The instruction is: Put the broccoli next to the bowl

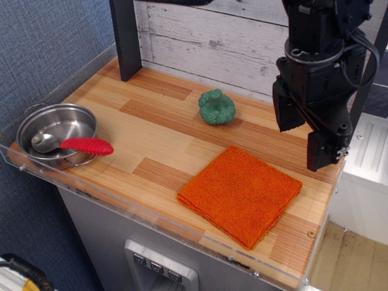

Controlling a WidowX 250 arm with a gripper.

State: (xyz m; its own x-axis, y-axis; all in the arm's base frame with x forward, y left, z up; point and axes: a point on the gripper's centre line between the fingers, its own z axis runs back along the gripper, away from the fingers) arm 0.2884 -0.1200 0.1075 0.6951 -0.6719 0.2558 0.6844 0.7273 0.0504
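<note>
Hovering open, the hand hangs right of the broccoli.

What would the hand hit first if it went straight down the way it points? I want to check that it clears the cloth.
Most likely the bare wooden table beside the right corner of the orange cloth. The open hand hangs above that spot, but depth is unclear, so it could clip the cloth's edge.

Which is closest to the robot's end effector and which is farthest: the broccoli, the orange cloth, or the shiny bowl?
From the end effector, open at the right side of the table:
1. Orange cloth, just below and left of it, at the front.
2. Broccoli, further left, toward the back wall.
3. Bowl, far away at the left edge, with the red-handled spoon inside.
</note>
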